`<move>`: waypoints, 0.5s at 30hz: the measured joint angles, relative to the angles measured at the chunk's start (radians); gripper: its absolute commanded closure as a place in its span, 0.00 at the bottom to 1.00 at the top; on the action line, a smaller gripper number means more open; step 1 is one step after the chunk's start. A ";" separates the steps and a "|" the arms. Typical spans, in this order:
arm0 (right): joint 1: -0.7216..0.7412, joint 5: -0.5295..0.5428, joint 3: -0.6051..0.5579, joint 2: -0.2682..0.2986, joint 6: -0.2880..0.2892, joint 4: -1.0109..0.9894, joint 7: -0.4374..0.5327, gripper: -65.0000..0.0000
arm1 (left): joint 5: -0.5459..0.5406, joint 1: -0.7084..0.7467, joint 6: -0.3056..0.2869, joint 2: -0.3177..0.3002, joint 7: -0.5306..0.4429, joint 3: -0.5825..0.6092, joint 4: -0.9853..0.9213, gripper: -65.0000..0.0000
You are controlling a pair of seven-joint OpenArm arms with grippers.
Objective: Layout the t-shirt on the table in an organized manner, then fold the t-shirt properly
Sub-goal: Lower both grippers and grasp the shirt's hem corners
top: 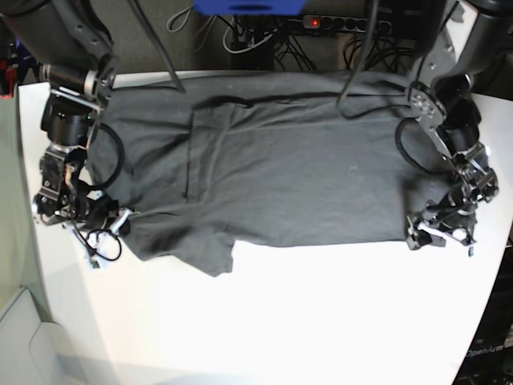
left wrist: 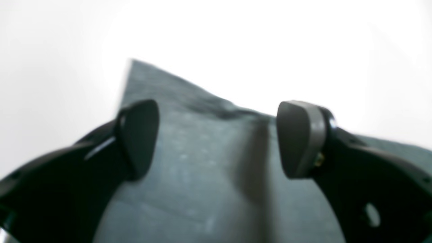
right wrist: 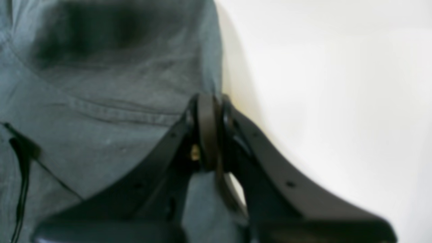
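The dark grey t-shirt (top: 296,168) lies spread flat across the far half of the white table (top: 280,321), one sleeve pointing toward the front. At the left of the base view my right gripper (top: 122,220) sits on the shirt's side edge. The right wrist view shows this gripper (right wrist: 209,131) shut, its pads pinching the edge of the t-shirt (right wrist: 101,101) beside the bare table (right wrist: 337,84). At the right of the base view my left gripper (top: 441,235) hovers open over the shirt's near corner. In the left wrist view, the left gripper (left wrist: 219,138) has its pads wide apart above the t-shirt (left wrist: 195,168).
A thin black cable (right wrist: 22,175) from the right arm lies over the cloth. Behind the table's far edge are a power strip (top: 337,22), tangled cables and a blue object (top: 248,6). Both arms reach in from the top edge of the base view.
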 measured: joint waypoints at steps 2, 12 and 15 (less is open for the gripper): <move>0.000 0.000 0.000 0.000 0.000 0.000 0.000 0.98 | -0.002 -0.001 0.017 -0.002 -0.004 0.000 -0.004 0.18; 0.000 0.000 0.000 0.000 0.000 0.000 0.000 0.98 | -0.003 -0.003 0.050 -0.027 0.004 0.000 -0.017 0.18; 0.000 0.000 0.000 -0.001 0.000 0.000 0.000 0.98 | -0.003 -0.006 0.099 -0.022 -0.007 0.000 -0.018 0.18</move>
